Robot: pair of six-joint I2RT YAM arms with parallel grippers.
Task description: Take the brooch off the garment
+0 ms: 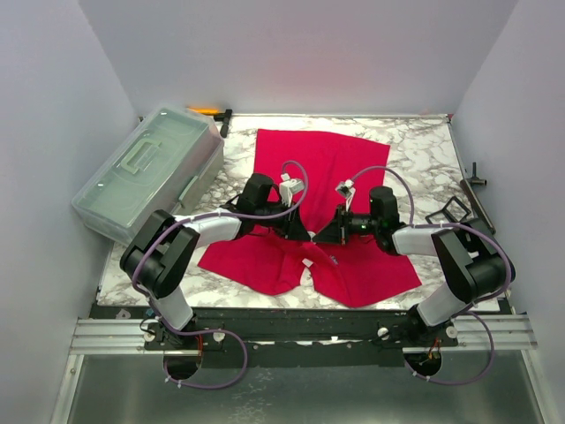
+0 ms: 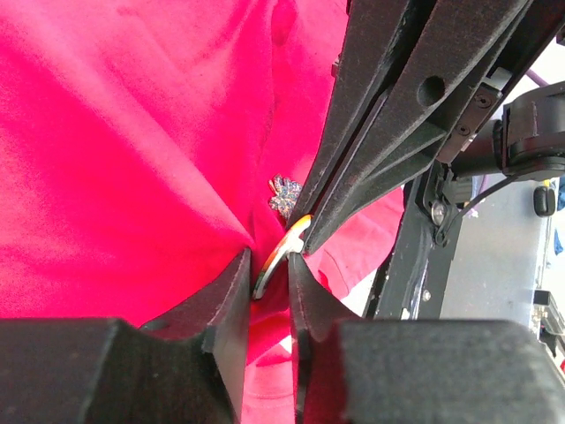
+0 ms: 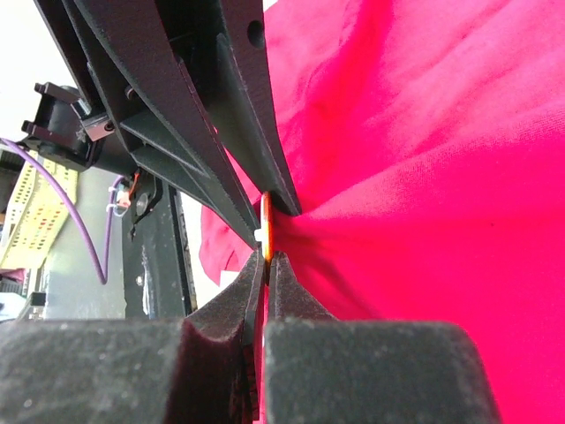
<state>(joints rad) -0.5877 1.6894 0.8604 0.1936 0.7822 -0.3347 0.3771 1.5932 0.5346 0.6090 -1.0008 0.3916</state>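
Observation:
The garment (image 1: pixel 318 159), a bright red T-shirt, lies spread on the marble table (image 1: pixel 415 150). Both grippers meet over its near middle. In the left wrist view the brooch (image 2: pixel 284 194) shows as a curved metal strip, with a small sparkly cluster on the cloth above it. My left gripper (image 2: pixel 267 261) has that strip between narrowly parted fingers. My right gripper (image 2: pixel 305 237) comes in from the upper right and pinches the strip's top end. In the right wrist view the brooch (image 3: pixel 266 221) is a thin gold edge clamped by my right gripper (image 3: pixel 267 258), with the left gripper's fingers (image 3: pixel 284 205) on both sides above.
A translucent grey-green lidded box (image 1: pixel 146 172) stands at the table's left edge. A black wire frame (image 1: pixel 450 212) and a black clamp (image 1: pixel 475 181) sit at the right edge. An orange-handled tool (image 1: pixel 207 110) lies at the back left.

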